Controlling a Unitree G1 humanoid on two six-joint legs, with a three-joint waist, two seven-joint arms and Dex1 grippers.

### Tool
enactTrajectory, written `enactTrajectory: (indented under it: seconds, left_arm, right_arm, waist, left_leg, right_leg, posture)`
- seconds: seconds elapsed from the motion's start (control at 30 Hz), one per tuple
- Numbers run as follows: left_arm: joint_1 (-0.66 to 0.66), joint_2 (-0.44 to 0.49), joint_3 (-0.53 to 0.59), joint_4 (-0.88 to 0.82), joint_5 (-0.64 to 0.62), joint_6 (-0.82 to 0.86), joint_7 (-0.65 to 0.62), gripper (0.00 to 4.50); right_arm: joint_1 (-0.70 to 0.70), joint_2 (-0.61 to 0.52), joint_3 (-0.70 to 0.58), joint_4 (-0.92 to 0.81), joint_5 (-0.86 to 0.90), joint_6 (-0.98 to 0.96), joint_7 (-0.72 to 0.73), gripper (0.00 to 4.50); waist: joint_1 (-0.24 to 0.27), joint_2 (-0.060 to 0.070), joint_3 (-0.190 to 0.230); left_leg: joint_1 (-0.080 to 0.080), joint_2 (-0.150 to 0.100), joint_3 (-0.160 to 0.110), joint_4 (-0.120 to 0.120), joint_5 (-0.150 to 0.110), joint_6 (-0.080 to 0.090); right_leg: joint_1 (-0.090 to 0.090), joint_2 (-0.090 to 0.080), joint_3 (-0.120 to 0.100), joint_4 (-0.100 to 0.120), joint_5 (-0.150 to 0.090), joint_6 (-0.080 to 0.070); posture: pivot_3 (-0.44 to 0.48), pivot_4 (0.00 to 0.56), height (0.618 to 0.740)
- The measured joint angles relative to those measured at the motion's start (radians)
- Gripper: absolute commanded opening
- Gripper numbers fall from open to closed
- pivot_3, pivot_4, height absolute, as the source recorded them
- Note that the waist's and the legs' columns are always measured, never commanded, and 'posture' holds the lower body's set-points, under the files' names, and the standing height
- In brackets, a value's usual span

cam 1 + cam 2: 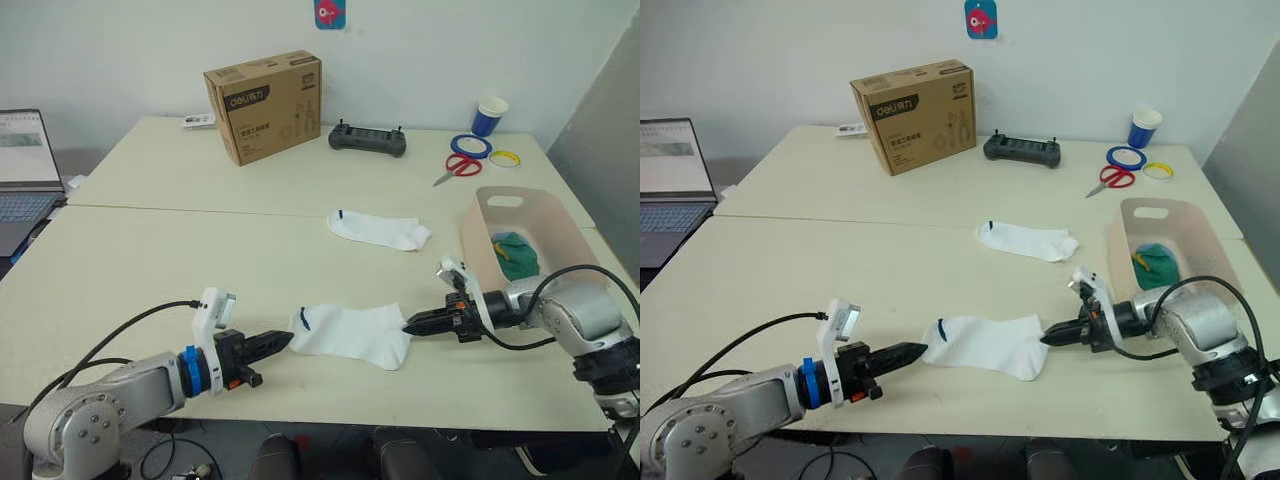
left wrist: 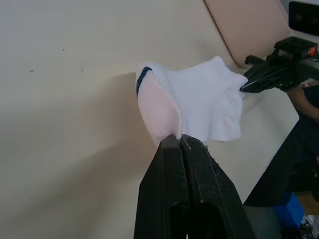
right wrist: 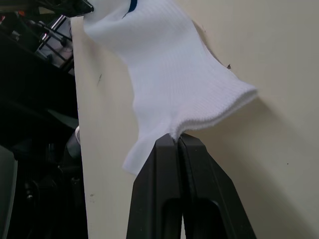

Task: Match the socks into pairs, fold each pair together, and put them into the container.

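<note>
My left claw (image 1: 283, 341) pinches the near white sock (image 1: 350, 334) at its toe end; my right claw (image 1: 412, 322) grips the cuff. Sock stretched between them near the desk's (image 1: 130, 270) front edge. Second white sock (image 1: 378, 229) mid-desk. Pink container (image 1: 545, 228) at right edge, holding green socks (image 1: 517, 253).

— How many socks are out on the table?
— Two white socks: one (image 1: 352, 334) near the front edge, another (image 1: 378, 230) farther back. A dark green bundle (image 1: 517, 254) lies in the one pink tub (image 1: 530, 222); how many socks it holds I cannot tell.
— And the rest?
— One cardboard box (image 1: 265, 105), one black controller (image 1: 367, 139), one pair of red scissors (image 1: 457, 167), two tape rolls, blue (image 1: 470, 146) and yellow (image 1: 504, 158), one blue cup (image 1: 489, 115), one laptop (image 1: 25, 170).
</note>
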State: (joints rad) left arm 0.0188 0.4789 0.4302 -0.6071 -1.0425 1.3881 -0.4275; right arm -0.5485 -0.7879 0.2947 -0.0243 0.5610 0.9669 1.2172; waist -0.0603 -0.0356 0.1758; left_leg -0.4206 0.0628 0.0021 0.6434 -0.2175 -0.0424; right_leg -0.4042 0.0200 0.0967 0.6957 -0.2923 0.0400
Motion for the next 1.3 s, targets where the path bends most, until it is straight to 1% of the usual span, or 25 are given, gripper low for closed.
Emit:
enactTrajectory:
  seconds: [0.07,0.17,0.3,0.4,0.5,0.67,0.73,0.83,0.87,0.93,0.97,1.0,1.03,1.07,1.17,1.2,1.23,1.3]
  left_arm:
    - [0.019,0.015,-0.023,0.001,0.035,-0.007,0.036,0.00]
    - [0.025,0.003,-0.069,-0.009,0.062,-0.056,0.062,0.00]
    - [0.061,0.011,-0.123,-0.017,0.105,-0.125,0.065,0.00]
    - [0.074,0.056,-0.133,-0.016,0.118,-0.163,0.039,0.00]
    - [0.081,0.071,-0.135,-0.009,0.119,-0.192,0.015,0.59]
    - [0.089,0.121,-0.126,0.019,0.124,-0.230,-0.024,2.18]
    - [0.089,0.148,-0.096,0.041,0.128,-0.260,-0.045,2.82]
    - [0.078,0.177,-0.051,0.053,0.118,-0.324,-0.110,2.82]
    - [0.053,0.176,-0.037,0.054,0.098,-0.350,-0.136,2.82]
    - [-0.020,0.176,-0.035,0.046,0.070,-0.400,-0.185,2.40]
    - [-0.049,0.181,-0.053,0.037,0.072,-0.425,-0.208,2.19]
    - [-0.070,0.205,-0.111,0.029,0.108,-0.460,-0.236,1.89]
    - [-0.075,0.228,-0.169,0.024,0.155,-0.496,-0.262,1.54]
    - [-0.072,0.262,-0.264,0.026,0.242,-0.557,-0.302,1.20]
    - [-0.081,0.282,-0.446,0.090,0.437,-0.721,-0.374,0.20]
    - [-0.095,0.283,-0.505,0.142,0.514,-0.793,-0.396,0.00]
    - [-0.097,0.284,-0.540,0.180,0.568,-0.847,-0.411,0.00]
    - [-0.093,0.299,-0.594,0.271,0.677,-0.964,-0.435,0.00]
  right_arm:
    - [-0.006,0.014,0.023,0.036,-0.030,-0.017,0.013,0.03]
    - [-0.019,0.032,0.049,0.087,-0.070,-0.050,0.022,0.03]
    - [-0.027,0.044,0.072,0.129,-0.117,-0.096,0.026,0.03]
    - [-0.027,0.042,0.074,0.133,-0.142,-0.121,0.041,0.70]
    - [-0.023,0.039,0.059,0.137,-0.146,-0.134,0.042,1.70]
    - [-0.009,0.030,-0.028,0.130,-0.143,-0.154,0.017,3.49]
    - [0.010,0.014,-0.085,0.101,-0.132,-0.169,0.016,3.54]
    - [0.055,0.015,-0.151,-0.005,-0.094,-0.200,0.015,3.54]
    - [0.072,0.039,-0.173,-0.058,-0.072,-0.198,-0.006,3.54]
    - [0.089,0.115,-0.183,-0.160,-0.043,-0.210,-0.044,3.14]
    - [0.101,0.153,-0.175,-0.198,-0.038,-0.235,-0.061,2.90]
    - [0.112,0.183,-0.143,-0.224,-0.052,-0.274,-0.070,2.58]
    - [0.120,0.200,-0.109,-0.238,-0.074,-0.310,-0.076,2.23]
    - [0.135,0.215,-0.066,-0.242,-0.111,-0.362,-0.084,1.83]
    - [0.148,0.237,0.003,-0.201,-0.193,-0.462,-0.095,0.75]
    - [0.149,0.245,0.021,-0.176,-0.226,-0.505,-0.098,0.35]
    - [0.156,0.245,0.035,-0.157,-0.247,-0.540,-0.099,0.03]
    - [0.191,0.233,0.051,-0.116,-0.295,-0.620,-0.096,0.03]
  waist:
    - [0.001,0.000,0.000]
    - [0.002,0.000,0.000]
    - [0.002,0.000,0.000]
    - [0.002,0.000,0.000]
    - [0.002,0.000,0.000]
    - [0.002,0.000,0.001]
    - [0.003,0.000,0.001]
    - [0.003,0.000,0.001]
    - [0.004,0.000,0.001]
    - [0.004,0.000,0.001]
    - [0.003,0.000,0.001]
    - [0.003,0.000,0.001]
    - [0.003,0.000,0.001]
    - [0.003,0.001,0.001]
    - [0.004,0.001,0.001]
    - [0.005,0.001,0.001]
    - [0.006,0.001,0.001]
    - [0.007,0.001,0.001]
  left_leg:
    - [0.000,0.000,0.000,0.000,0.000,0.000]
    - [0.000,-0.001,0.001,0.000,0.000,0.000]
    - [0.000,-0.001,0.001,-0.001,0.000,0.000]
    - [0.000,-0.001,0.001,-0.001,0.000,0.000]
    - [0.000,-0.001,0.002,0.000,0.000,0.000]
    - [0.000,-0.001,0.002,0.000,0.000,0.000]
    - [0.000,-0.001,0.002,-0.001,0.000,0.000]
    - [0.000,-0.001,0.002,-0.003,0.000,0.000]
    - [0.000,0.000,0.002,-0.003,0.000,0.000]
    - [0.000,0.000,0.001,-0.003,0.000,0.000]
    - [0.000,0.000,0.001,-0.003,0.000,0.000]
    - [0.000,0.000,0.001,-0.003,0.000,0.000]
    - [0.000,-0.001,0.002,-0.004,0.000,0.000]
    - [0.000,-0.001,0.002,-0.005,0.000,0.000]
    - [-0.001,-0.001,0.005,-0.005,0.000,-0.001]
    - [-0.001,-0.001,0.005,-0.006,0.000,-0.001]
    - [-0.002,-0.001,0.005,-0.007,0.000,-0.001]
    - [-0.002,-0.001,0.005,-0.008,0.000,0.000]
  right_leg:
    - [0.000,0.000,0.000,0.000,0.000,0.000]
    - [0.000,-0.001,0.000,-0.001,0.000,0.000]
    - [0.000,-0.001,0.001,-0.001,0.000,-0.001]
    - [0.000,-0.001,0.000,-0.001,0.000,-0.001]
    - [0.000,-0.002,0.001,-0.001,-0.001,-0.002]
    - [0.000,-0.002,0.001,-0.002,-0.001,-0.003]
    - [-0.001,-0.002,0.001,-0.002,-0.002,-0.004]
    - [-0.001,-0.002,0.000,-0.002,-0.002,-0.003]
    - [-0.001,-0.002,0.000,-0.002,-0.001,-0.003]
    - [-0.001,-0.001,-0.001,-0.002,-0.001,-0.002]
    - [0.000,-0.001,0.000,-0.002,-0.001,-0.002]
    - [0.000,-0.001,0.000,-0.002,-0.001,-0.002]
    - [0.000,-0.001,0.000,-0.004,-0.001,-0.001]
    - [0.000,-0.002,0.001,-0.006,0.000,-0.001]
    - [0.000,-0.003,0.001,-0.010,0.000,-0.001]
    - [0.000,-0.003,0.001,-0.012,0.000,-0.003]
    - [0.000,-0.003,0.001,-0.013,0.001,-0.003]
    - [0.000,-0.003,0.001,-0.014,0.001,-0.003]
  posture:
    - [0.000,0.150,0.740]
    - [0.000,0.150,0.740]
    - [0.000,0.150,0.740]
    - [0.000,0.150,0.740]
    - [0.000,0.150,0.740]
    - [0.000,0.150,0.740]
    - [0.000,0.150,0.740]
    - [0.000,0.150,0.740]
    - [0.000,0.150,0.740]
    - [0.000,0.150,0.740]
    - [0.000,0.150,0.740]
    - [0.000,0.150,0.740]
    - [0.000,0.150,0.740]
    - [0.000,0.150,0.740]
    - [0.000,0.150,0.740]
    - [0.000,0.150,0.740]
    - [0.000,0.150,0.740]
    - [0.000,0.150,0.740]
